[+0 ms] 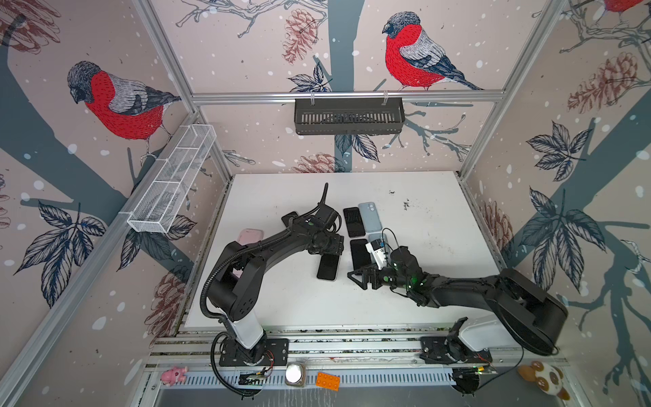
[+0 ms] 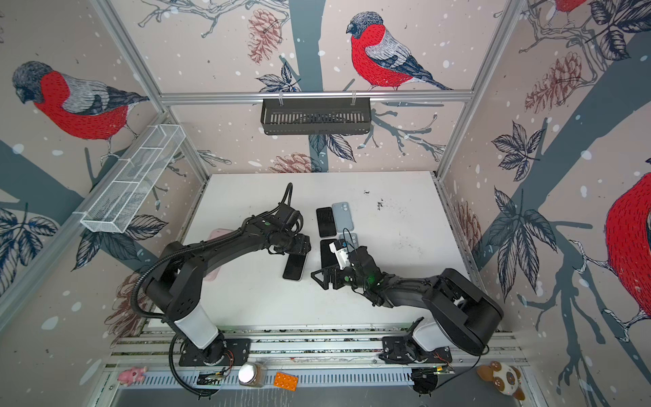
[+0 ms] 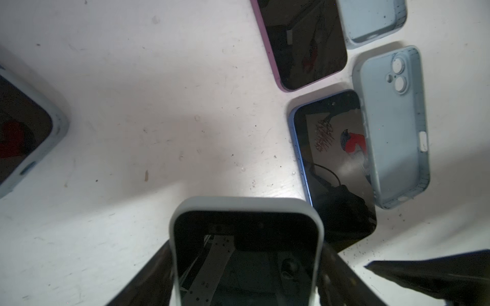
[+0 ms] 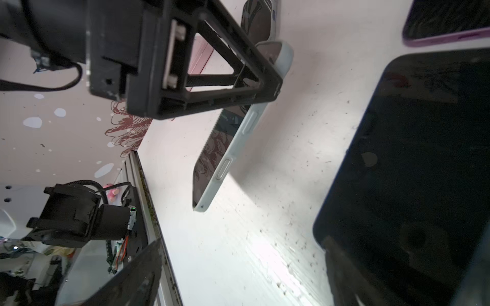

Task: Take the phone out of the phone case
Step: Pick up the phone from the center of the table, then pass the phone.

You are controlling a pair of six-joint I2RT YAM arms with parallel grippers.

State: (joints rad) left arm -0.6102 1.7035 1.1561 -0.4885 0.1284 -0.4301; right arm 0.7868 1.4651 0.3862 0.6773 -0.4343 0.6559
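A phone with a dark screen sits in a pale phone case (image 3: 245,251) and is held tilted, its low end near the white table (image 1: 289,299). My left gripper (image 3: 244,278) is shut on the case's two long sides, and in both top views it (image 1: 328,251) sits over the upper end of the case (image 2: 294,267). The right wrist view shows the case (image 4: 228,148) edge-on with its side buttons. My right gripper (image 4: 238,278) is open and holds nothing. It (image 1: 355,275) hovers just to the right of the case's low end.
Right of the held case lie a pink-edged bare phone (image 3: 305,45), a blue-edged bare phone (image 3: 336,164) and two empty light-blue cases (image 3: 395,127) (image 3: 371,21). Another cased phone (image 3: 26,132) and a pink case (image 1: 250,235) lie by the left arm.
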